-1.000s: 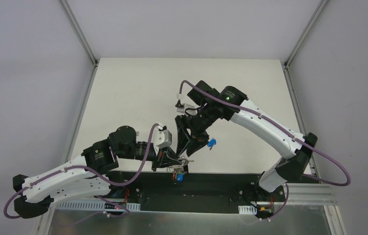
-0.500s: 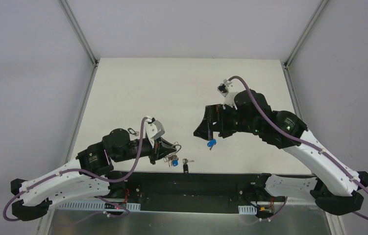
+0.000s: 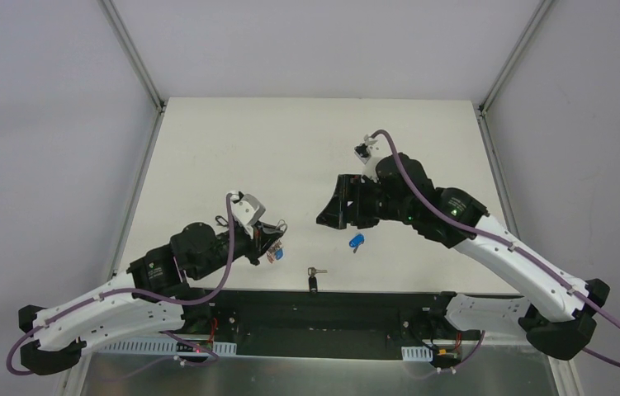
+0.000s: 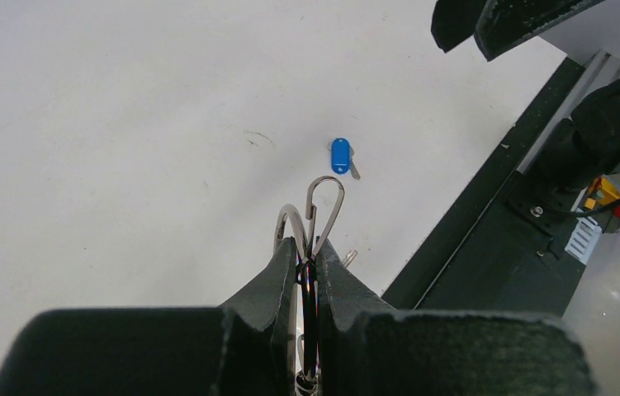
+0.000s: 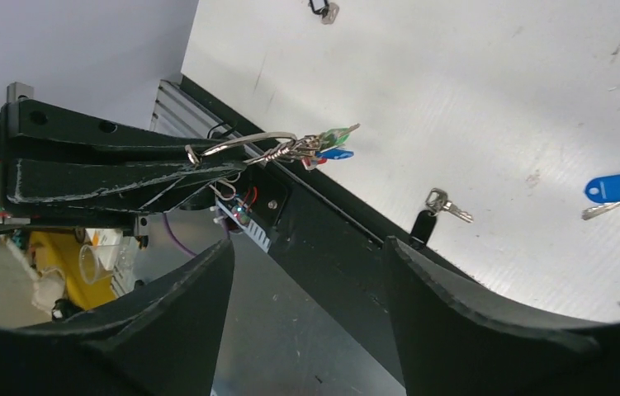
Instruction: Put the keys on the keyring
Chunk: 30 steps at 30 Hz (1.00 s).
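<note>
Top external view, left to right: the left gripper (image 3: 272, 239) is clamped on the keyring (image 4: 324, 200), whose wire loop sticks out past its fingertips, with small coloured keys (image 5: 327, 142) hanging from it. To the right of that gripper, by the white table's (image 3: 232, 157) near edge, lies the black-headed key (image 3: 313, 280). Further right lies the blue-capped key (image 3: 357, 242) — near the right gripper (image 3: 328, 216), on its near-edge side. That gripper's jaws stand apart, empty — both keys are clear of it.

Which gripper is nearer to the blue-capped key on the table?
Right. The right gripper hangs just beyond the blue-capped key; the left gripper, holding the keyring, is farther to its left.
</note>
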Available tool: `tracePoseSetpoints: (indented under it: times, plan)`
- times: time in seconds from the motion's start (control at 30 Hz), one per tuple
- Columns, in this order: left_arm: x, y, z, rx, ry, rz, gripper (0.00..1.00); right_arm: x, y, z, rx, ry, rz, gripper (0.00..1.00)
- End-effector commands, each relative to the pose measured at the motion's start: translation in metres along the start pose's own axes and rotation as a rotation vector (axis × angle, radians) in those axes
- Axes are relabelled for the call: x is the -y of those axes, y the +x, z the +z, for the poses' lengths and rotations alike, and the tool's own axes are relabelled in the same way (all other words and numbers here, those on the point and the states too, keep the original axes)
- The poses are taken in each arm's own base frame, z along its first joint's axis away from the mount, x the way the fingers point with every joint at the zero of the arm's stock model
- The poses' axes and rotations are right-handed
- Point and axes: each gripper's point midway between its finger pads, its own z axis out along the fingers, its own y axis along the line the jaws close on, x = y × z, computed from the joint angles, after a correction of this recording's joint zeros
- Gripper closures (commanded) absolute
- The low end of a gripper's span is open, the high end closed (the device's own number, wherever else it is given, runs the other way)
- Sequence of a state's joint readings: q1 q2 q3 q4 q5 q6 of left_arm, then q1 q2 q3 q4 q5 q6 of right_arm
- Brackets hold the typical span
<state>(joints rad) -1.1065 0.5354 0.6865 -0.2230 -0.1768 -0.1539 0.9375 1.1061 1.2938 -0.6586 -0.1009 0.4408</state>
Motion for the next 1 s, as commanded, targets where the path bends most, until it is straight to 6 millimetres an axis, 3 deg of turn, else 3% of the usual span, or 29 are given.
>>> tracePoseSetpoints:
  times: [0.0,0.2,0.33,0.5,0.7,0.97]
  plan:
    - [-0.01,-0.021,-0.001,0.1,-0.064,-0.032,1.0,-0.029,-0.006,0.004,-0.018,-0.107,0.078,0.34]
    - [-0.017,-0.02,-0.001,0.113,-0.098,-0.032,1.0,-0.048,-0.001,0.018,-0.099,-0.172,0.151,0.45]
    - [-0.027,-0.02,0.002,0.128,-0.158,-0.01,1.0,-0.068,-0.011,0.026,-0.113,-0.23,0.226,0.48]
    - [-0.042,-0.021,0.012,0.182,-0.235,0.074,1.0,-0.079,-0.024,0.037,-0.116,-0.216,0.307,0.48]
    - [-0.044,-0.022,0.024,0.207,-0.256,0.161,1.0,-0.071,-0.025,0.063,-0.137,-0.143,0.376,0.5]
    - [-0.042,-0.025,0.021,0.219,-0.277,0.25,1.0,-0.054,-0.025,0.075,-0.125,-0.04,0.39,0.5]
